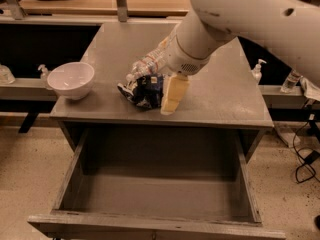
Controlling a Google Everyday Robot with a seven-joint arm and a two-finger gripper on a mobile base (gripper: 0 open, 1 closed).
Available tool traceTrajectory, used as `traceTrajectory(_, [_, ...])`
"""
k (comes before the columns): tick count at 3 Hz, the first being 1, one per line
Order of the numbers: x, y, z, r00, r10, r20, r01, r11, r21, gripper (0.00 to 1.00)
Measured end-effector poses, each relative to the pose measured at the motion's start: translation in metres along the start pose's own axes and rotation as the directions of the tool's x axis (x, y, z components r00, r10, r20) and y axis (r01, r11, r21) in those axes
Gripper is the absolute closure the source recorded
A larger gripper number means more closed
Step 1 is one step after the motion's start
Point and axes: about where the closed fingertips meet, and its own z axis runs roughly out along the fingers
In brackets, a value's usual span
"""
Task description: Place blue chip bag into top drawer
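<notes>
Starting at your left, a white bowl (71, 79) sits at the grey table's (225, 99) edge, well apart from the blue chip bag (142, 91). A clear water bottle (147, 64) lies touching the bag from behind. The gripper (171, 101) hangs just beside the bag's right side; it is spread wide open. Below, the top drawer (150, 224) stands pulled out, its bare grey floor showing.

At frame centre the gripper (170, 96) hangs just right of the blue chip bag (142, 91) on the grey table (225, 99); water bottle (148, 64) behind, white bowl (71, 79) at left, top drawer (160, 196) open below.
</notes>
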Motion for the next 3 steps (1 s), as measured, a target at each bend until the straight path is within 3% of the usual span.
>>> traceTrajectory(2, [-0.001,0.004,0.059,0.999,0.007,0.033,-0.007,0.9998,0.02,0.0])
traceTrajectory(3, [-0.001,0.005,0.059,0.999,0.001,0.037,-0.002,0.9996,0.029,0.0])
